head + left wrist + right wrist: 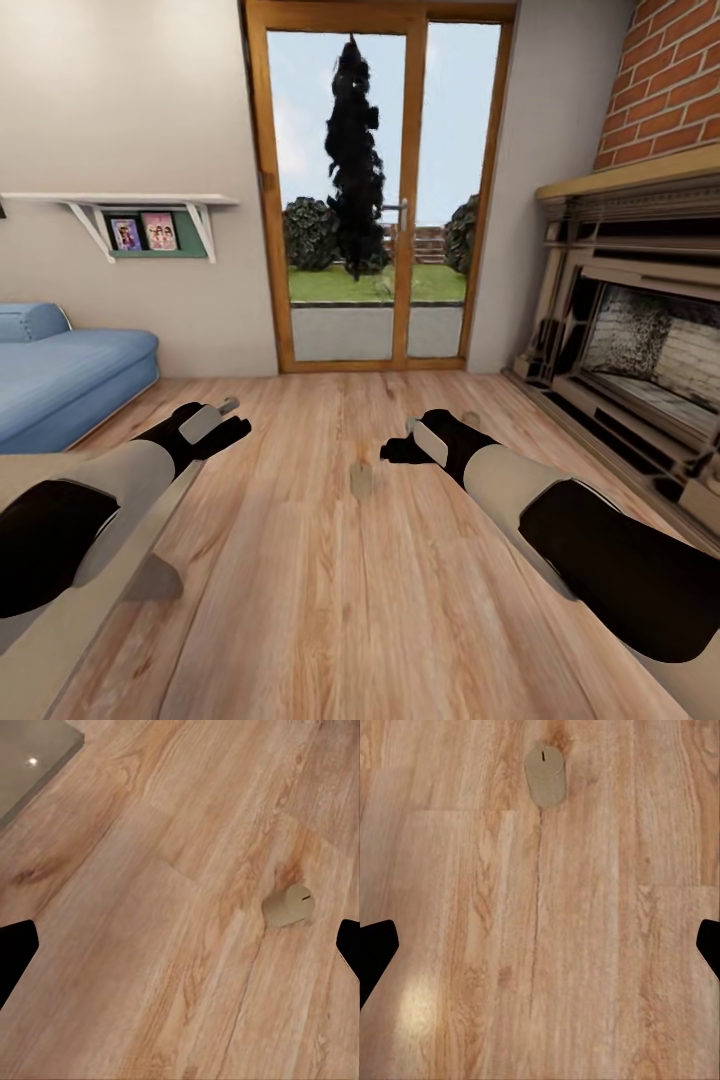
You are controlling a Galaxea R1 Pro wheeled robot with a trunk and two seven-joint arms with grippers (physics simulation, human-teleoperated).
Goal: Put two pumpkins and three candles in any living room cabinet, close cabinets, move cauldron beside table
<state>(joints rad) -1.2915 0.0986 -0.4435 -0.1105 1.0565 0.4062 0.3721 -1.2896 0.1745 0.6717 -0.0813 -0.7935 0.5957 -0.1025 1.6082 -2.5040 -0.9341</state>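
One beige candle [361,481] stands on the wooden floor between my two arms, with a small wick slot on top. It also shows ahead of the left gripper [289,905] and ahead of the right gripper [545,774]. My left gripper [230,415] hovers open over bare floor, its dark fingertips [15,954] spread wide. My right gripper [397,447] is open too, fingertips [376,952] wide apart and holding nothing. The low table [30,472] with its grey glossy top [30,765] lies under my left arm. A small tan shape [470,417] sits just beyond the right wrist, too small to identify.
A blue sofa [60,365] stands at the left under a wall shelf [130,202]. Glass doors [375,200] are straight ahead. A brick fireplace [640,340] with a raised hearth runs along the right. Open wooden floor stretches ahead.
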